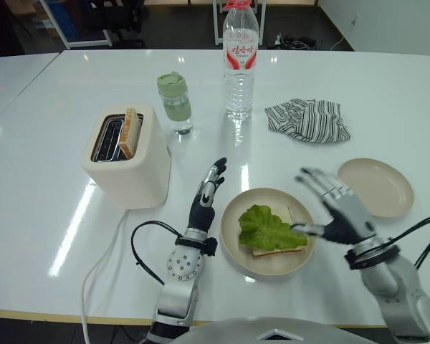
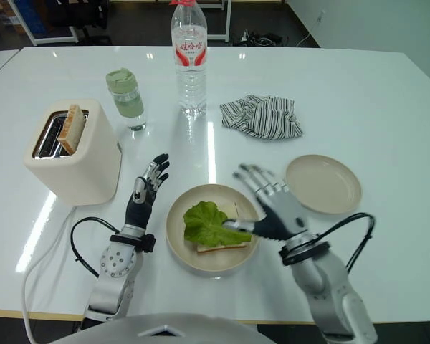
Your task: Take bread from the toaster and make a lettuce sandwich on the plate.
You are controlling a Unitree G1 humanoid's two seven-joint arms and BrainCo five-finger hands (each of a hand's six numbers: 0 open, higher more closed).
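Left eye view, from my left: the toaster (image 1: 125, 161) holds one slice (image 1: 131, 132), standing tilted in the slot, and that slice is what I need to top the sandwich. My left hand (image 1: 204, 201) hovers over the table between toaster and plate (image 1: 272, 266), fingers straight and a little apart, holding nothing. On the plate the lettuce (image 1: 266, 228) lies over the lower slice (image 1: 282, 213). My right hand (image 1: 340, 211) hovers at the plate's right edge, fingers spread and empty, thumb well above the leaf.

I see two risks. Lowering that thumb carelessly could drag the leaf off the bread. Pinching the toaster slice too hard could crumble it, and too lightly could drop it.
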